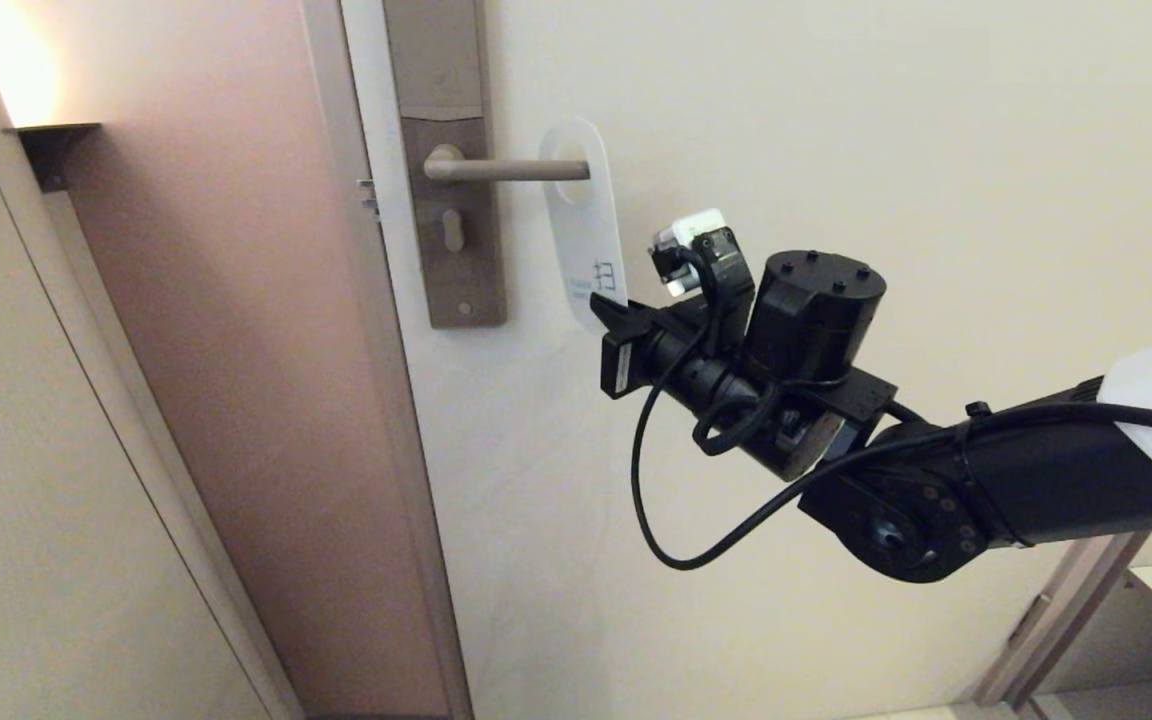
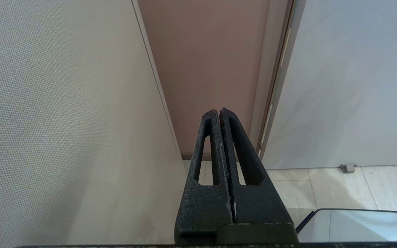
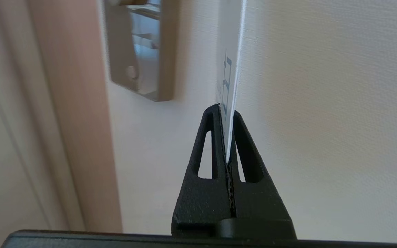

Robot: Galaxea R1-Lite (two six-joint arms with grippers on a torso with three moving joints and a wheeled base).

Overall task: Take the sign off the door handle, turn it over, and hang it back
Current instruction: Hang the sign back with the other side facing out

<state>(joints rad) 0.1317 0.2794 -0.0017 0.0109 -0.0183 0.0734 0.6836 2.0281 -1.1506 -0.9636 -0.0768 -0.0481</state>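
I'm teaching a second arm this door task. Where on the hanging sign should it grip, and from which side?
Grip the sign at its free bottom end, coming edge-on from below so one finger goes on each face, as the right gripper does. The door handle is at the hole on top.

I count one sign, white side out, and one door handle on one tall plate with one keyhole. I have two grippers: my right gripper with its two fingers pinching the sign's lower edge, and my left gripper with two fingers pressed together on nothing. There is one door and one black cable looping from my right arm.
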